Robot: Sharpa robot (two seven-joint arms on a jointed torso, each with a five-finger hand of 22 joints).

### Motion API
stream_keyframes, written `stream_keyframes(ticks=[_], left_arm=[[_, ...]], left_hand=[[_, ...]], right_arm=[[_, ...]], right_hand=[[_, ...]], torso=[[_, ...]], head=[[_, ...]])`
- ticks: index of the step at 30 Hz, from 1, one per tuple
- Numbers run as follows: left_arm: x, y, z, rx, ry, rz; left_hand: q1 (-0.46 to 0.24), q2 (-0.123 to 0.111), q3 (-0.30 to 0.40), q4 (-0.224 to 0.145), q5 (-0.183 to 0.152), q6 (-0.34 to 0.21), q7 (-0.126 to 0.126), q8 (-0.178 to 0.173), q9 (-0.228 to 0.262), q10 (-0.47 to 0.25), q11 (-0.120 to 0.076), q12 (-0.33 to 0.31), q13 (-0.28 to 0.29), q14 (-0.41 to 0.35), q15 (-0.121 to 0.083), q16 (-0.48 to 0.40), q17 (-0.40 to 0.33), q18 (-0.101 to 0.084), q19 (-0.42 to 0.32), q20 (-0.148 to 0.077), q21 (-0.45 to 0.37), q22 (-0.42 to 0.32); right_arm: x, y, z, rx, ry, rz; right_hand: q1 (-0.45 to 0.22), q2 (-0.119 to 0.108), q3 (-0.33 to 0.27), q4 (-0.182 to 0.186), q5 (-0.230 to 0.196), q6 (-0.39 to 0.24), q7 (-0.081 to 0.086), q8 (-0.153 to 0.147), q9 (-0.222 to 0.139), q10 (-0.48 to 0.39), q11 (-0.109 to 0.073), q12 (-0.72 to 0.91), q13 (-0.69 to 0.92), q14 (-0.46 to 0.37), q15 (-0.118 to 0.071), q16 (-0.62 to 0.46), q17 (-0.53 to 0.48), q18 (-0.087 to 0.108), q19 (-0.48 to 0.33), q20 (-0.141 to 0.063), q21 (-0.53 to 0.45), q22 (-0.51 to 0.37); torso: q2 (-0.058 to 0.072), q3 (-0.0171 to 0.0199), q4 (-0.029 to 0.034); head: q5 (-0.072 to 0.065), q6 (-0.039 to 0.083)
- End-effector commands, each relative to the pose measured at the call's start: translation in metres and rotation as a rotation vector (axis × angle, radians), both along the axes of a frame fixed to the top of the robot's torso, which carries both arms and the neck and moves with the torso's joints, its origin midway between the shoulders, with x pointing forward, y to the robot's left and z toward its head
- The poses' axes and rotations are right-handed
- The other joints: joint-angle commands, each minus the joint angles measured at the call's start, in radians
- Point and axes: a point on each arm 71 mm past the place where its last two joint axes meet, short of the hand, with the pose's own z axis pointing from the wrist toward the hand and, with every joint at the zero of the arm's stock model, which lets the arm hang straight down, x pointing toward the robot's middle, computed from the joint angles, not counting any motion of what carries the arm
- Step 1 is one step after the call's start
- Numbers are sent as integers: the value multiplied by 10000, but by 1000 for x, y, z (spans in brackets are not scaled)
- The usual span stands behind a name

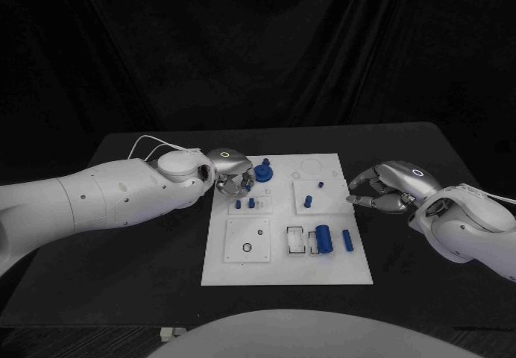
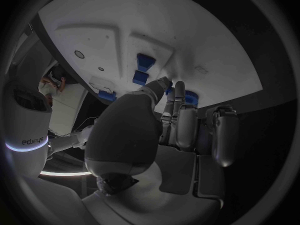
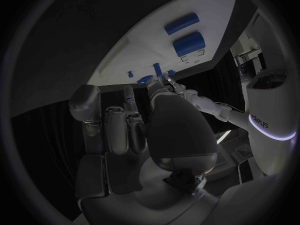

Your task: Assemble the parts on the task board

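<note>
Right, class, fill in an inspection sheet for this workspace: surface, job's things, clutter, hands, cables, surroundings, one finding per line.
Surface: black table, bare around the board.
Job's things: white task board in the middle; blue cylinder and slimmer blue pin lying on its near right part; small blue peg further back; blue round part at the far left corner.
Clutter: nothing seen.
Hands: left hand over the board's far left corner, fingers down among the blue parts there, grip cannot be told; right hand at the board's right edge, fingers curled, holding nothing visible.
Cables: white cable looping by the left wrist.
Surroundings: black curtain behind the table.
</note>
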Motion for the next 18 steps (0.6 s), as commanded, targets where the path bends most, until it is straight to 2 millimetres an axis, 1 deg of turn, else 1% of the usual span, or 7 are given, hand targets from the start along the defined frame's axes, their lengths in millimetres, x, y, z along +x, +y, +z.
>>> stream_keyframes(ticks=[1, 2, 3, 4, 6, 11, 18], left_arm=[[-1, 1, -3, 105, 142, 43], [0, 1, -3, 102, 125, 66], [0, 2, -3, 95, 99, 93], [0, 2, -3, 87, 78, 111], [0, 4, -2, 59, 21, 145], [1, 8, -1, -68, -196, 223], [3, 24, 1, -172, -530, 502]], left_hand=[[-240, -313, -10, 285, -640, -1345, 9, -94, -658, -343, 122, -503, -369, -68, 78, -56, -54, -119, 37, -26, -81, 2189], [-261, -345, -34, 334, -725, -1554, -57, -94, -781, -399, 157, -586, -436, -72, 98, -55, -65, -116, 27, -18, -98, 2184], [-297, -385, -122, 421, -864, -1944, -234, -92, -1007, -524, 231, -725, -542, -102, 144, -68, -113, -109, 4, 1, -135, 2174], [-331, -400, -185, 469, -977, -2151, -334, -90, -1102, -598, 272, -779, -576, -121, 161, -79, -141, -103, -14, 10, -161, 2166], [-327, -396, -447, 601, -1172, -2721, -529, -85, -1409, -732, 296, -852, -625, -159, 169, -77, -190, -86, -61, 36, -233, 2146], [-362, -352, -740, 776, -1281, -3032, -692, -72, -1614, -793, 316, -829, -597, -183, 194, -72, -227, -84, -66, 50, -253, 2144], [-283, -319, -844, 819, -1255, -3051, -785, -32, -1684, -739, 281, -765, -555, -194, 190, -70, -250, -81, -71, 56, -265, 2141]], right_arm=[[0, -1, -1, -46, 64, -131], [0, -1, -1, -45, 63, -131], [0, -1, -1, -45, 62, -132], [0, -1, -1, -46, 62, -133], [0, -1, -1, -48, 62, -137], [0, -2, -1, -54, 65, -150], [-1, -3, -1, -48, 69, -170]], right_hand=[[125, -3, 19, -56, 35, 76, -3, -55, -11, 1076, 47, 26, 2635, 699, 60, -42, 974, 76, -19, 39, -51, 1168], [123, -7, 9, -55, 36, 78, -1, -68, -17, 1076, 49, 26, 2635, 695, 60, -59, 956, 79, -23, 40, -76, 1164], [123, -7, 9, -55, 36, 78, -1, -68, -17, 1076, 49, 26, 2635, 695, 60, -59, 956, 79, -23, 40, -76, 1164], [123, -7, 9, -55, 36, 78, -1, -68, -17, 1076, 49, 26, 2635, 695, 60, -59, 956, 79, -23, 40, -76, 1164], [123, -7, 9, -55, 36, 78, -1, -68, -17, 1076, 49, 26, 2635, 695, 60, -59, 956, 79, -23, 40, -76, 1164], [123, -7, 9, -55, 36, 78, -1, -68, -17, 1076, 49, 26, 2635, 695, 60, -59, 956, 79, -23, 40, -76, 1164], [122, -15, 2, -55, 32, 80, -1, -73, -20, 1066, 50, 16, 2620, 690, 61, -77, 936, 85, -32, 40, -118, 1155]], torso=[[7, 6, -11], [8, 6, -10], [9, 7, -8], [9, 6, -9], [12, 5, -8], [10, 9, -6], [10, 0, -1]], head=[[2, -1], [3, -1], [6, -1], [7, -1], [7, -1], [35, -1], [91, -1]])
